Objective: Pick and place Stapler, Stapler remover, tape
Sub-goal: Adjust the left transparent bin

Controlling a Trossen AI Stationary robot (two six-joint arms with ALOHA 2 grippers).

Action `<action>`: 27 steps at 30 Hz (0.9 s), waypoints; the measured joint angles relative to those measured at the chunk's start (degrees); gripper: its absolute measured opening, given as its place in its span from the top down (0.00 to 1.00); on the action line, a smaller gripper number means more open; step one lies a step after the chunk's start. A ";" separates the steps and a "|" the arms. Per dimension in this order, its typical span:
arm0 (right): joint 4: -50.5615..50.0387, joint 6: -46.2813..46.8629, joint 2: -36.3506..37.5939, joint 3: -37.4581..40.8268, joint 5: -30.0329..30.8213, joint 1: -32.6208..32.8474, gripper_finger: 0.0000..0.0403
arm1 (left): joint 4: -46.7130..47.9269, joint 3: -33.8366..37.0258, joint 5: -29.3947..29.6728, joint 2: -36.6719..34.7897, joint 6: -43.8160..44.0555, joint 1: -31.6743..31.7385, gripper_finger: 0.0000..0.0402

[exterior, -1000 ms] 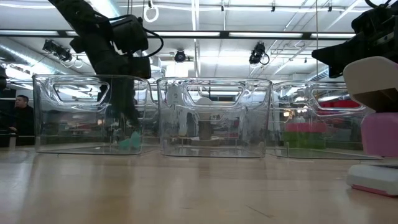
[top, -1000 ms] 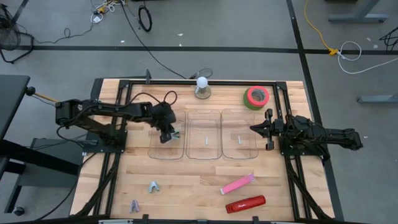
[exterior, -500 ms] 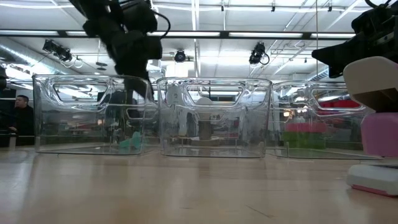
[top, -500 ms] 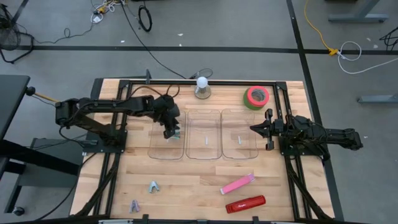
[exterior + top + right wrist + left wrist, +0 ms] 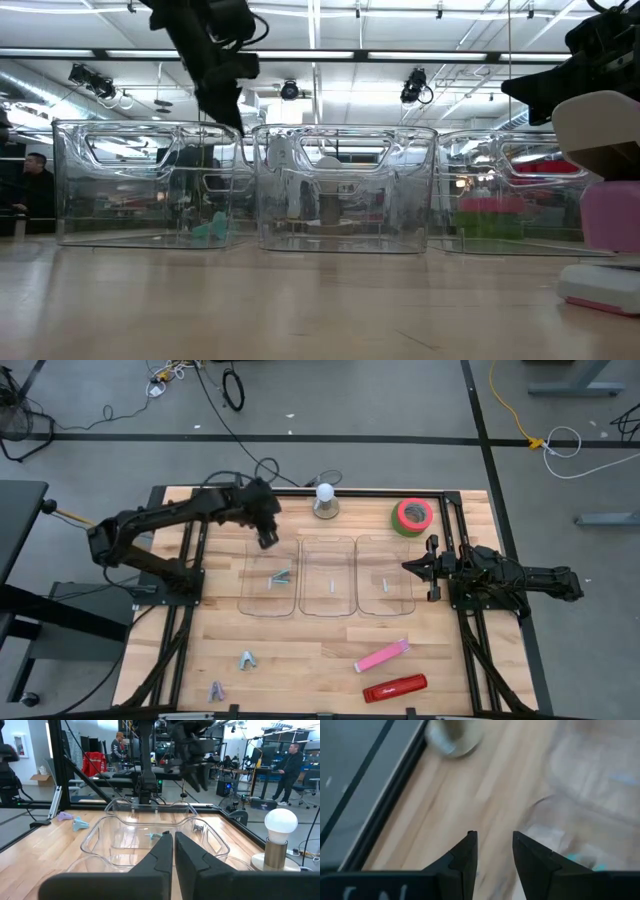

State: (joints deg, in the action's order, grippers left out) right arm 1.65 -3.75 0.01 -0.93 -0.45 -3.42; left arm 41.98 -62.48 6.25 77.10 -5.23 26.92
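Note:
My left gripper (image 5: 268,540) hangs open above the far end of the left clear bin (image 5: 252,598), with nothing between its fingers (image 5: 470,851). A teal stapler remover (image 5: 279,577) lies on that bin's floor, also visible in the low view (image 5: 210,228). Two more stapler removers (image 5: 246,659) (image 5: 216,690) lie near the front left. A pink stapler (image 5: 381,656) and a red stapler (image 5: 394,688) lie at the front right. The green tape (image 5: 412,516) lies flat at the far right. My right gripper (image 5: 408,568) rests shut by the right bin.
Three clear bins stand in a row mid-table; the middle bin (image 5: 329,600) and right bin (image 5: 386,598) sit beside the left one. A white ball on a grey base (image 5: 325,500) stands at the far edge. A black frame (image 5: 300,491) borders the table.
My left gripper has risen out of the left bin and swung toward the table's far edge, tipping less steeply downward. The teal stapler remover has stayed behind on the bin's floor.

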 joint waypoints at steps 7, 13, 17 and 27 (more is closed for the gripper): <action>0.00 0.01 0.00 0.00 -0.01 -0.02 0.95 | 13.78 -0.35 0.23 -0.02 0.06 7.11 0.69; 0.00 0.02 0.00 0.00 0.00 -0.02 0.95 | 23.68 1.17 0.61 -0.02 0.09 10.15 0.69; 0.00 0.01 0.00 0.00 -0.01 -0.01 0.95 | 27.48 4.56 0.61 -0.02 0.09 10.09 0.69; 0.00 0.02 0.00 0.02 0.00 -0.01 0.95 | 31.43 12.10 -2.78 -0.02 -1.30 4.99 0.73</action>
State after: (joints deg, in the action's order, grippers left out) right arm 1.65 -3.73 0.01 -0.91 -0.45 -3.43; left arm 73.41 -50.38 3.47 77.08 -6.53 31.91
